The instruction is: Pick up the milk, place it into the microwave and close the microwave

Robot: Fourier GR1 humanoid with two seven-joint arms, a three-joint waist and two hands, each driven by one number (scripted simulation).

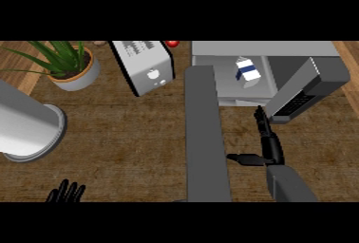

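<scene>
Left hand [67,192] rests open at the bottom-left edge of the brown wooden tabletop [126,142]. The small white-and-blue milk carton [245,70] already stands inside the boxy grey microwave [280,48] — hard to tell how deep. Right hand [272,149], fingers straight and holding nothing, points at the open grey door [312,83]. My worry is that the fingertips slide off the door's edge, or the door clips the carton if it sits near the front.

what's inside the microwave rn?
A white milk carton with a blue band stands inside the open microwave. The cavity's left edge is covered by a grey arm, its right side by the open door, so those parts cannot be checked.
</scene>
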